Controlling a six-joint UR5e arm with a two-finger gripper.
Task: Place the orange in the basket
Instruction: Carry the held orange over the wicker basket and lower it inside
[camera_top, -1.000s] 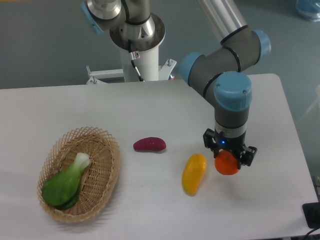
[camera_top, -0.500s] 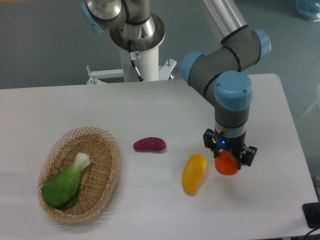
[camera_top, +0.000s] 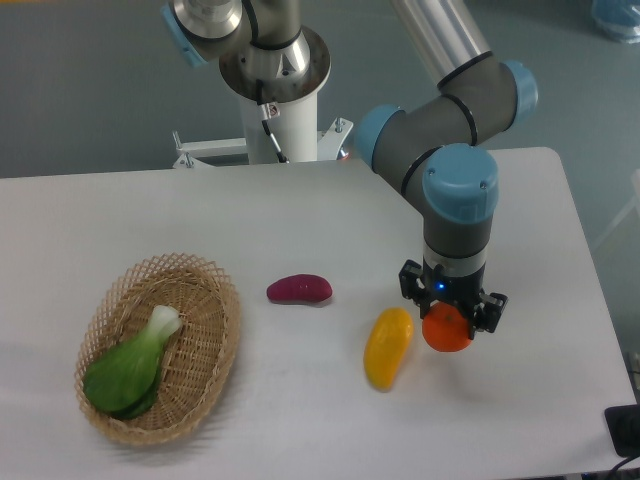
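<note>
The orange (camera_top: 447, 330) is a small round bright orange ball at the right of the table. My gripper (camera_top: 449, 318) points down and is shut on the orange, holding it just right of the yellow-orange oblong fruit (camera_top: 387, 347). The fingertips are mostly hidden by the orange and the wrist. The woven wicker basket (camera_top: 213, 350) lies at the far left of the table, well away from the gripper, with a green leafy vegetable (camera_top: 133, 367) lying inside it.
A purple-red oblong vegetable (camera_top: 299, 289) lies on the white table between basket and gripper. The robot base (camera_top: 274, 90) stands behind the table's far edge. The table's right edge is close to the gripper.
The gripper with the orange has shifted slightly left, nearer the yellow-orange fruit. Nothing else has moved.
</note>
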